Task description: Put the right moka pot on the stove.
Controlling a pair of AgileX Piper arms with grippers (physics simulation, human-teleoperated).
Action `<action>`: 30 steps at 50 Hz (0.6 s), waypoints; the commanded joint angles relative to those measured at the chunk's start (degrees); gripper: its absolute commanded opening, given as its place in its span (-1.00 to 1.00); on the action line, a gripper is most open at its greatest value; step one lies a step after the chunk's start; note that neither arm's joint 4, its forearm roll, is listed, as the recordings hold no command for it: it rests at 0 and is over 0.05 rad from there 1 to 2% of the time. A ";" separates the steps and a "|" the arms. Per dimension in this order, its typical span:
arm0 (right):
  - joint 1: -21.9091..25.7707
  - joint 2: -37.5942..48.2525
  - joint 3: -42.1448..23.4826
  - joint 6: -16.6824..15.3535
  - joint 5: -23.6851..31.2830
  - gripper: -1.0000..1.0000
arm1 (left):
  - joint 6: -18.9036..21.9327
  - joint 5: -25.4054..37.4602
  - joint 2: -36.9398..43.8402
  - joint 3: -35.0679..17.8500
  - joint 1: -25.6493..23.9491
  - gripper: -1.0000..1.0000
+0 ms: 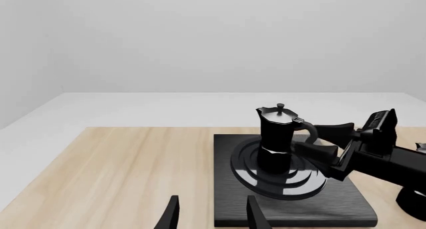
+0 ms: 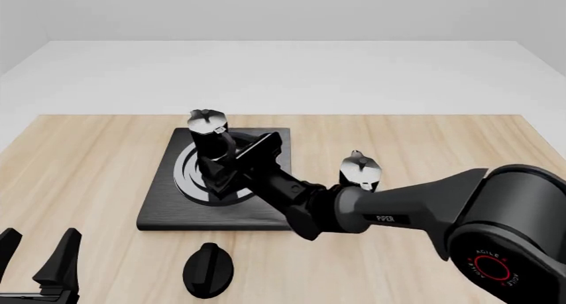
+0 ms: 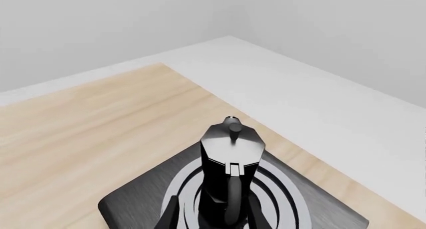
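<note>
The right moka pot (image 2: 209, 130), black with a silver lid and looped handle, stands upright on the ring burner of the stove (image 2: 159, 211). My right gripper (image 2: 240, 159) is open, its fingers astride the pot's handle and lower body with a gap on each side. The right wrist view shows the pot (image 3: 230, 144) on the stove (image 3: 133, 199) between the open fingers (image 3: 171, 215). The left wrist view shows the pot (image 1: 276, 129), the stove (image 1: 226, 199) and the right gripper (image 1: 306, 139). My left gripper (image 2: 36, 257) is open and empty at the near left.
A second, near-identical moka pot (image 2: 361, 170) stands on the table right of the stove, just behind my right arm. A small black round knob (image 2: 208, 269) lies in front of the stove. The wooden table (image 2: 89, 158) ends in white floor beyond.
</note>
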 commanded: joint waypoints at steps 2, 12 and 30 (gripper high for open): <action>0.34 -4.10 4.60 -0.23 -0.46 1.00 | 0.00 0.00 0.00 0.00 0.00 1.00; 0.24 -7.55 8.03 -0.53 -0.75 1.00 | 0.00 0.00 0.00 0.00 0.00 1.00; 0.22 -15.99 15.16 -0.60 0.22 1.00 | 0.00 0.00 0.00 0.00 0.00 1.00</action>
